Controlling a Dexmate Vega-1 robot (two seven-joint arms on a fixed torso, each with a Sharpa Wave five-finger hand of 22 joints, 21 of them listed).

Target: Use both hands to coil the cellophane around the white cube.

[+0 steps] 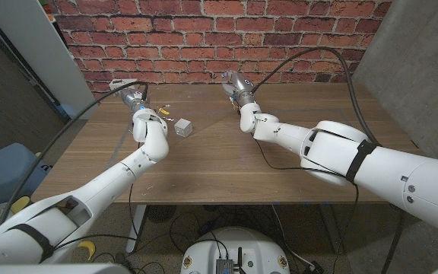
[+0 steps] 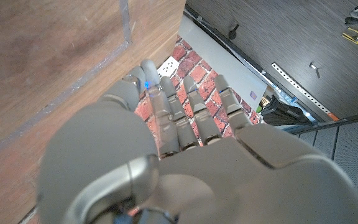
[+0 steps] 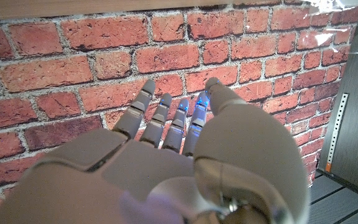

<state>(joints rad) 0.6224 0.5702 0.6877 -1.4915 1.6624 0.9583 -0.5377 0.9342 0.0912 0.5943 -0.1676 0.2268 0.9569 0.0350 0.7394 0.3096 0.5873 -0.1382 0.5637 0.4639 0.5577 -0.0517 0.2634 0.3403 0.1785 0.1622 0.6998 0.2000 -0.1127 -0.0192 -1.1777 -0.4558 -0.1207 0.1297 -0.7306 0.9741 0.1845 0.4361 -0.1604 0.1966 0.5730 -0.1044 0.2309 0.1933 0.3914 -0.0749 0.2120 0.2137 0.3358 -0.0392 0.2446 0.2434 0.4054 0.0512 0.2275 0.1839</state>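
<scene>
- Brick wall (image 1: pixel 204 30): runs across the far side behind the table; also seen past the fingers in both wrist views.
- Table (image 1: pixel 226 164): wooden, spans the middle of the head view; cables trail over its right part and hang below its near edge.
- Right arm (image 1: pixel 371 164): comes in from the near right and reaches to the far middle of the table.
- Left arm (image 1: pixel 120 179): comes in from the near left and reaches to the far left part of the table.
- Right hand (image 1: pixel 238 86): raised near the table's far edge, right of centre. In the right wrist view the fingers (image 3: pixel 166 118) lie straight, side by side, slightly apart, pointing at the wall. Holds nothing.
- Left hand (image 1: pixel 131 99): at the far left of the table, left of the cube and apart from it. In the left wrist view the fingers (image 2: pixel 194 109) are extended and spread narrowly. Holds the edge of a clear film.
- Cube (image 1: pixel 182 126): white, sits on the table just right of the left forearm, between the two hands and nearer the left one. Neither hand touches it.
- Cellophane (image 1: pixel 166 112): a small clear scrap seems to lie just far-left of the cube, by a bit of yellow; too small to tell its shape or whether it touches the cube.
</scene>
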